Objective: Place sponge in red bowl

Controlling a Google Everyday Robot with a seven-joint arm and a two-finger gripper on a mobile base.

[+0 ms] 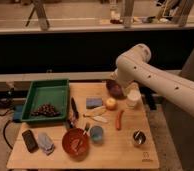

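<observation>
The sponge (94, 102), a small flat blue block, lies on the wooden table (115, 152) near its middle. The red bowl (76, 142) stands at the table's front, left of a light-blue cup (96, 133), with a pale utensil lying in it. My white arm reaches in from the right and bends down at the table's far edge. There the gripper (116, 80) hangs just above a dark purple bowl (115, 90), right of and behind the sponge. It is open and holds nothing.
A green tray (46, 100) with dark grapes sits at the left. Around the sponge lie a round yellow fruit (110, 103), a white cup (133, 97), an orange stick (120, 120) and a dark utensil (74, 107). A metal cup (137, 137) stands front right, and a grey-blue bundle (45, 143) front left.
</observation>
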